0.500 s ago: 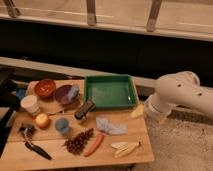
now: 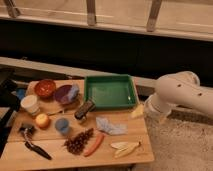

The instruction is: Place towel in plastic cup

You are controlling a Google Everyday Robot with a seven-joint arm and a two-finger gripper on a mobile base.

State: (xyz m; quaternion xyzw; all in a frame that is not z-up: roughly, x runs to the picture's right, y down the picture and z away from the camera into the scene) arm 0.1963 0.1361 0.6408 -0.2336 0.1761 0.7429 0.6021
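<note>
A crumpled pale blue towel (image 2: 111, 126) lies on the wooden table (image 2: 55, 162), just in front of the green tray (image 2: 110, 91). A small blue plastic cup (image 2: 62, 126) stands upright left of the towel, and a white cup (image 2: 31, 104) stands further left. My white arm (image 2: 182, 95) reaches in from the right. My gripper (image 2: 146, 112) is at its end, by the table's right edge beside the tray's front right corner, well apart from the towel and both cups.
On the table are a red bowl (image 2: 45, 88), a purple bowl (image 2: 65, 93), a dark can on its side (image 2: 84, 111), an orange fruit (image 2: 42, 120), a bunch of dark grapes, a carrot-like stick (image 2: 93, 145), yellow peels (image 2: 125, 147) and a black tool (image 2: 35, 149). A dark shape (image 2: 6, 100) stands at the left edge.
</note>
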